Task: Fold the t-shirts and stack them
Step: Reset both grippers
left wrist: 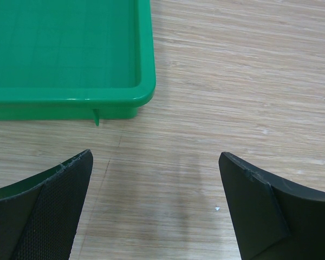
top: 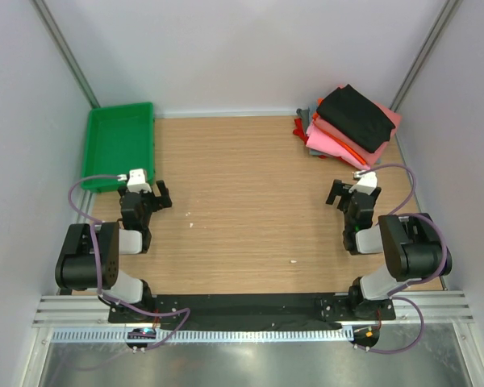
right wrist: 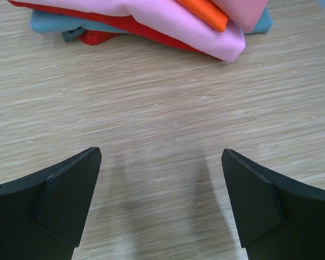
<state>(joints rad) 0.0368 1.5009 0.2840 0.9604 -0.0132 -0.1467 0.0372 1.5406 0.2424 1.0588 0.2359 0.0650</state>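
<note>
A stack of folded t-shirts (top: 339, 133) lies at the table's far right corner, with a plain black shirt (top: 356, 117) folded on top of pink, salmon-pink, orange, red and grey ones. In the right wrist view the pink (right wrist: 173, 21), orange (right wrist: 206, 12) and red (right wrist: 105, 37) layers show at the top edge. My right gripper (top: 344, 193) is open and empty over bare wood, a short way in front of the stack. My left gripper (top: 151, 192) is open and empty near the left side, just in front of the green tray.
A green plastic tray (top: 119, 145) stands at the far left, its near right corner (left wrist: 141, 100) just ahead of my left fingers. White walls and metal posts enclose the table. Small white specks (top: 294, 261) lie on the wood.
</note>
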